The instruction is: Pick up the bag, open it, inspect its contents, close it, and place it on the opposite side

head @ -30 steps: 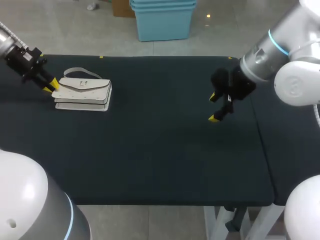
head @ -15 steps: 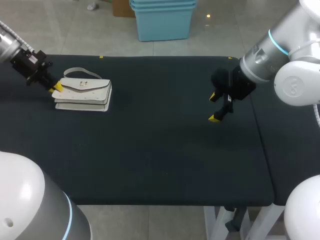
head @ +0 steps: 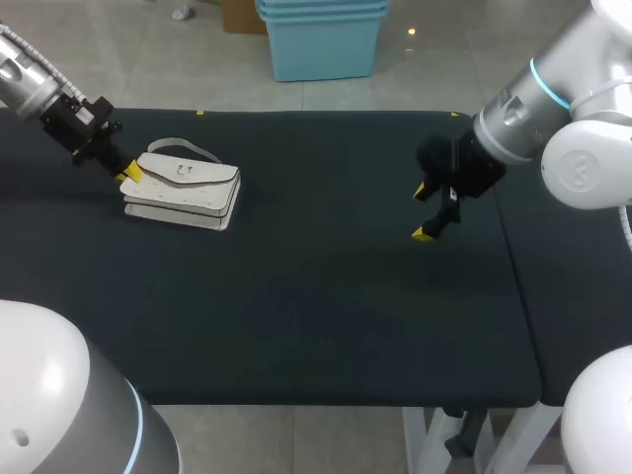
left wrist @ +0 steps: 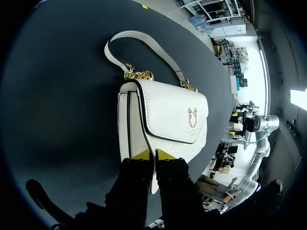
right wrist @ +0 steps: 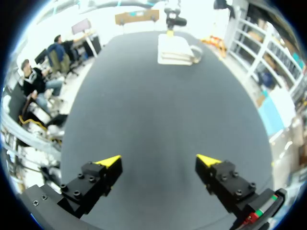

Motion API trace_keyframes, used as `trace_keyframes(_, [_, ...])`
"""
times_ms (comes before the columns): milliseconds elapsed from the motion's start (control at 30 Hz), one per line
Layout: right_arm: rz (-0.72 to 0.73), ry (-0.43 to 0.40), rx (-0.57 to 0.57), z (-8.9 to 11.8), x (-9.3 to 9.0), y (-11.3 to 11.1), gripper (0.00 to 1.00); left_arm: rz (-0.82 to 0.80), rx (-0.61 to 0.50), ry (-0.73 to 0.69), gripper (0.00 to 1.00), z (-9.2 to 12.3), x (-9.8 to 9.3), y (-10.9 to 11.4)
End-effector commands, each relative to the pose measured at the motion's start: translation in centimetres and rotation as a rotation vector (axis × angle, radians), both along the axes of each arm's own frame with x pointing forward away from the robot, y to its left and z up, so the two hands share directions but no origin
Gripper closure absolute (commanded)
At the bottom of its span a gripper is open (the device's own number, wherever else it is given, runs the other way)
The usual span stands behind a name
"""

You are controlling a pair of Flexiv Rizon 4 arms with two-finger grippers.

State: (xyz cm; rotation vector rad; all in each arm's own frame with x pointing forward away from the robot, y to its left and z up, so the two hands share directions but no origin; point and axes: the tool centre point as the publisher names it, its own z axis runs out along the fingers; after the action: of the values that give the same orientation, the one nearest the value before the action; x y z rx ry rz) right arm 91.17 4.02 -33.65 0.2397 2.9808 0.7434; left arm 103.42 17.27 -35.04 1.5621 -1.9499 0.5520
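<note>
A white handbag (head: pixel 183 188) with a gold clasp and a white strap (head: pixel 184 147) lies flat at the table's far left. My left gripper (head: pixel 130 175) sits at the bag's left end, shut on the edge of the bag. In the left wrist view the two yellow tips (left wrist: pixel 153 154) stand close together, pinching the near edge of the bag (left wrist: pixel 168 120). The strap (left wrist: pixel 139 40) loops out ahead of it. My right gripper (head: pixel 422 213) hangs open above the table's right part, far from the bag. Its fingers (right wrist: pixel 158 160) are spread wide and hold nothing, and the bag (right wrist: pixel 175 50) shows far ahead of them.
The dark table (head: pixel 326 296) stretches bare between the bag and my right gripper. Its right edge lies close under my right arm, its front edge nearest the camera.
My left gripper has closed on the bag's left end and moved right and slightly to the front, dragging the bag a short way with it. The right arm has not moved.
</note>
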Motion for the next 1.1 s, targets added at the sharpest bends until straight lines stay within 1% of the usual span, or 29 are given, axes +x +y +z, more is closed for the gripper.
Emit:
trace_keyframes(33, [0.001, 0.002, 0.000, 0.0, 0.1, 0.0, 0.00, 0.069, 0.010, -0.054, 1.00, -0.5, -2.0, -2.6])
trace_keyframes(567, [0.001, 0.002, 0.000, 0.0, 0.1, 0.0, 0.00, 0.069, 0.010, -0.054, 1.00, -0.5, -2.0, -2.6])
trace_keyframes(733, [0.001, 0.002, 0.000, 0.0, 0.1, 0.0, 0.00, 0.113, -0.024, -0.063, 1.00, -0.6, -2.8, -4.8])
trace_keyframes(767, [0.001, 0.002, 0.000, 0.0, 0.1, 0.0, 0.00, 0.123, -0.050, -0.068, 1.00, -0.7, -3.3, -5.4])
trace_keyframes(900, [0.001, 0.002, 0.000, 0.0, 0.1, 0.0, 0.00, 0.128, -0.080, -0.078, 1.00, -1.1, -4.6, -7.5])
trace_keyframes(967, [0.001, 0.002, 0.000, 0.0, 0.1, 0.0, 0.00, 0.137, -0.074, -0.093, 1.00, -1.2, -5.1, -8.6])
trace_keyframes(1000, [0.001, 0.002, 0.000, 0.0, 0.1, 0.0, 0.00, 0.132, -0.089, -0.089, 1.00, -1.0, -5.3, -9.1])
trace_keyframes(1100, [0.001, 0.002, 0.000, 0.0, 0.1, 0.0, 0.00, 0.130, -0.087, -0.113, 1.00, -0.3, -5.9, -10.8])
